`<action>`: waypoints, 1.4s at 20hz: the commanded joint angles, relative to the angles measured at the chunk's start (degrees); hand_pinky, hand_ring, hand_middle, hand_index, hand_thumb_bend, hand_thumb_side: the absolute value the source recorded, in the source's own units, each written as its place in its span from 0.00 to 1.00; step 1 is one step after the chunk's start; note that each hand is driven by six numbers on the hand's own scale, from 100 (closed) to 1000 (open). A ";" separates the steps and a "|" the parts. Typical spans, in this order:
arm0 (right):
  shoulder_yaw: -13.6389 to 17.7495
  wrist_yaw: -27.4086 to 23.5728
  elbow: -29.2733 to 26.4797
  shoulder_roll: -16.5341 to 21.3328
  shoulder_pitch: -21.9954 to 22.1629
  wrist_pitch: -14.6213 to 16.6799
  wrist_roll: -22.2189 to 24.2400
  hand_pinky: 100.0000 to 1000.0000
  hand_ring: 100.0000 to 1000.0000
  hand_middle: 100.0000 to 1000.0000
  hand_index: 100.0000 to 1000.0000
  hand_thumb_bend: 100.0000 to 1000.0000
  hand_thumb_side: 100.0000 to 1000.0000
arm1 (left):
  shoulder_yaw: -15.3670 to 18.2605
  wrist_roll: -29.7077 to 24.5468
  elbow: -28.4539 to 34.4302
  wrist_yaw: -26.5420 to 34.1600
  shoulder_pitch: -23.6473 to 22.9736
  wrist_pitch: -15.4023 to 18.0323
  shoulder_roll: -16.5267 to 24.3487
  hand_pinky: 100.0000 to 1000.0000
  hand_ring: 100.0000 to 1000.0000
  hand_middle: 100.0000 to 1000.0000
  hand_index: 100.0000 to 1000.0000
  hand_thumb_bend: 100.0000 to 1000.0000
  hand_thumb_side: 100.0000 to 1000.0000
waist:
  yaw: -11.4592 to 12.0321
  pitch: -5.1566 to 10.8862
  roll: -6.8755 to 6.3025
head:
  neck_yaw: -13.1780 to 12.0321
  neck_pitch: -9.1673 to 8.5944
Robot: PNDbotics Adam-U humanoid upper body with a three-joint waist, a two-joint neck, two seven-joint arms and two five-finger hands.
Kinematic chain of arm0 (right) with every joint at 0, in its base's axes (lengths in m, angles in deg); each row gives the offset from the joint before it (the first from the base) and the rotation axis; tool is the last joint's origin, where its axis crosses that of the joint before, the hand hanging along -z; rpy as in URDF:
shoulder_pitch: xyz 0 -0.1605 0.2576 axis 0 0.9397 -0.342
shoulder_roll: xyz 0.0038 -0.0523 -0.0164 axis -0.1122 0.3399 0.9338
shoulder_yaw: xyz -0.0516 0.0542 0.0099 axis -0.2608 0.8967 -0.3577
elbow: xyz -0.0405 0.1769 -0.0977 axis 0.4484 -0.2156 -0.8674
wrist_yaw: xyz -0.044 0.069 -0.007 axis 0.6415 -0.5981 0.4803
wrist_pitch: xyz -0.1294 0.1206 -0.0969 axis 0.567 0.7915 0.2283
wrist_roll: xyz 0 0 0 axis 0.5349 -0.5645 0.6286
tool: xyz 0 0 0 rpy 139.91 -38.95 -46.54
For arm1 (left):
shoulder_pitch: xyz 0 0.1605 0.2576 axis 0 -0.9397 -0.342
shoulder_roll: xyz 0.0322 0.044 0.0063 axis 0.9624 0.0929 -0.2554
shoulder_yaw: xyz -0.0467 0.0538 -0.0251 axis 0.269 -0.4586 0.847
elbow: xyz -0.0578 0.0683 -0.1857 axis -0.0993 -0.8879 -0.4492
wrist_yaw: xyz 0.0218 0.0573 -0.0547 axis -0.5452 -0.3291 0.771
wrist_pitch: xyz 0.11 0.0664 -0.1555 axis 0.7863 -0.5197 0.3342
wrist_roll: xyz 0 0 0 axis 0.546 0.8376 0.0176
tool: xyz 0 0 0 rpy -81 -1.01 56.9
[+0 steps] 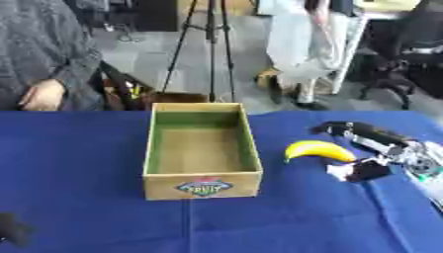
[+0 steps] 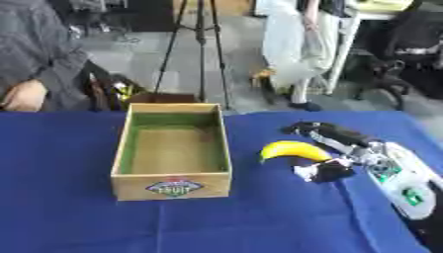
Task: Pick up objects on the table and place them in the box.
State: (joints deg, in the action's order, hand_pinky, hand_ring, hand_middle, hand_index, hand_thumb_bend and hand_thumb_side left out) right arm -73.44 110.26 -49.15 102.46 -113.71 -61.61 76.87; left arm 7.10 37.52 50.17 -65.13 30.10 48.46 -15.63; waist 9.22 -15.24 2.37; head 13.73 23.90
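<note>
**Right hand at the banana, box standing open**

A blue-covered bench [image 1: 86, 197] filled the lower half of both views. Near its middle stood a wooden box [image 1: 202, 185], open at the top, its inner walls green and its floor bare, with a diamond-shaped fruit label on the near face. Nothing lay inside it.

At about three o'clock from the box, apart from its right wall, a yellow banana [image 2: 292, 149] lay on the cloth, curved with its ends pointing down toward the near edge.

The robot's right hand [image 2: 333, 168] came in from the right side, its black and silver arm running off toward four o'clock. The hand sat just beside the banana: one long dark finger stretched past the fruit at about one o'clock from it, and a shorter dark part with a pale tip rested on the cloth at about five o'clock from it. The fingers looked spread apart, to either side of the banana's right end, and not closed round it; whether any of them touched the fruit could not be told.

The left hand [image 1: 12, 229] showed only as a dark shape at the lower left corner of the left eye view, and whether it was apart or together could not be told.
</note>
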 commanded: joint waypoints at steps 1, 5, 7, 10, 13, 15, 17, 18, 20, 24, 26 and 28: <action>1.83 1.11 0.91 3.01 -0.22 0.10 -1.43 0.86 1.00 0.88 0.98 0.00 0.33 | 0.10 -0.46 1.52 0.78 0.80 0.26 0.75 0.69 0.45 0.45 0.69 0.18 0.94 | 0.48 0.64 0.06 | 1.07 -1.22; 2.43 2.09 1.63 3.42 0.04 0.46 -2.53 0.86 1.00 0.88 0.98 0.00 0.33 | 0.05 -0.71 1.70 1.28 0.90 0.48 0.81 0.69 0.45 0.45 0.69 0.18 0.94 | 1.30 0.39 -0.02 | 1.74 -1.54; 2.74 2.53 2.18 3.54 0.15 0.49 -2.94 0.86 1.00 0.88 0.98 0.00 0.30 | -0.04 -0.92 1.76 1.48 0.97 0.64 0.82 0.69 0.45 0.45 0.69 0.18 0.94 | 1.64 0.27 -0.12 | 2.06 -1.76; 3.27 3.12 3.28 3.78 0.36 0.51 -3.52 0.87 1.00 0.89 0.98 0.00 0.33 | -0.13 -1.18 1.80 1.74 1.02 0.89 0.89 0.69 0.45 0.45 0.69 0.18 0.94 | 2.12 0.10 -0.24 | 2.67 -2.10; 3.93 3.58 4.43 4.16 0.76 0.72 -4.24 0.88 1.00 0.91 0.98 0.00 0.33 | -0.32 -1.53 1.77 1.97 1.08 1.14 0.95 0.69 0.45 0.45 0.69 0.18 0.94 | 2.70 -0.07 -0.37 | 3.36 -2.46; 4.25 3.66 5.08 4.32 0.96 0.93 -4.60 0.88 1.00 0.92 0.98 0.00 0.33 | -0.42 -1.76 1.73 2.10 1.12 1.27 0.96 0.69 0.45 0.45 0.69 0.18 0.94 | 3.01 -0.14 -0.44 | 3.68 -2.65; 4.69 3.45 6.02 4.48 1.09 0.87 -5.00 0.89 1.00 0.93 0.98 0.00 0.34 | -0.52 -1.97 1.73 2.24 1.18 1.46 0.96 0.69 0.45 0.45 0.69 0.17 0.94 | 3.52 -0.27 -0.56 | 4.05 -2.97; 4.84 3.37 6.44 4.56 1.13 0.88 -5.16 0.89 1.00 0.93 0.98 0.00 0.34 | -0.55 -2.08 1.71 2.30 1.20 1.55 0.96 0.69 0.45 0.45 0.69 0.17 0.94 | 3.70 -0.32 -0.61 | 4.18 -3.05; 5.14 3.33 7.22 4.69 1.25 0.87 -5.55 0.90 1.00 0.95 0.97 0.00 0.34 | -0.64 -2.27 1.67 2.43 1.22 1.70 0.92 0.69 0.45 0.45 0.69 0.17 0.94 | 4.02 -0.43 -0.73 | 4.42 -3.21; 5.30 3.57 7.98 4.83 1.35 1.08 -6.05 0.90 1.00 0.95 0.97 0.00 0.34 | -0.69 -2.52 1.60 2.59 1.24 1.89 0.89 0.69 0.45 0.45 0.69 0.17 0.94 | 4.22 -0.50 -0.83 | 4.58 -3.31; 5.30 3.66 8.10 4.83 1.35 1.16 -6.16 0.90 1.00 0.95 0.97 0.00 0.34 | -0.69 -2.56 1.57 2.62 1.24 1.91 0.89 0.69 0.45 0.45 0.69 0.17 0.94 | 4.23 -0.50 -0.83 | 4.59 -3.31; 5.30 3.71 8.16 4.82 1.34 1.21 -6.22 0.90 1.00 0.95 0.97 0.00 0.34 | -0.68 -2.58 1.56 2.63 1.24 1.92 0.89 0.69 0.45 0.45 0.69 0.17 0.94 | 4.23 -0.50 -0.83 | 4.59 -3.31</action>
State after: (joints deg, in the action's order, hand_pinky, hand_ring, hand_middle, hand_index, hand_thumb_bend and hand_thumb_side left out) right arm -68.99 113.63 -40.75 104.50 -111.81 -60.43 70.97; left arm 6.53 35.14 50.58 -62.79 30.82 50.33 -15.61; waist 13.42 -16.61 1.55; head 18.21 21.28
